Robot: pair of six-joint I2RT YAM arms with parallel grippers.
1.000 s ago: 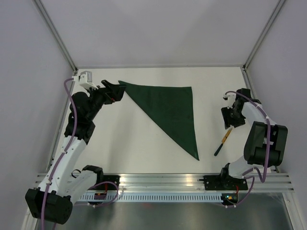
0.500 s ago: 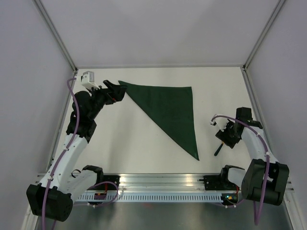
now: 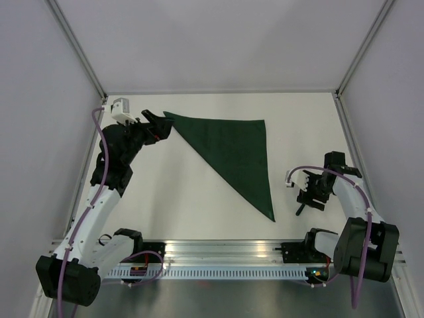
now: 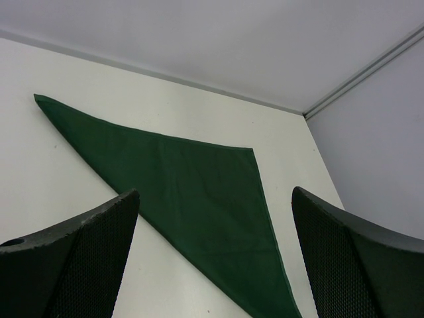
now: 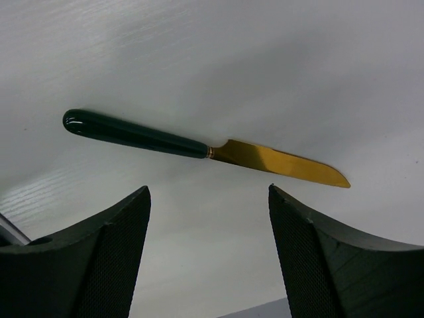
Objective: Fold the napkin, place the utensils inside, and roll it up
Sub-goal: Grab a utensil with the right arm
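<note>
Right gripper hovers over the knife, jaws apart, right of the folded napkin. That slim handle lies flat: a shallow pinch could skid it away. Left gripper gapes by the napkin's far corner.

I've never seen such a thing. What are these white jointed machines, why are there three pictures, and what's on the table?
Those are two robot arms bolted at the near edge of a white table. Each ends in a two-finger gripper. The wide picture comes from a fixed camera above. The other two come from small cameras on the wrists, so the dark shapes at the bottom are each arm's own fingers. On the table a dark green napkin lies as a triangle. To its right is a small knife with a dark handle and golden blade. The left gripper is open near the napkin's far-left corner. The right gripper is open over the knife. Neither holds anything.
</note>
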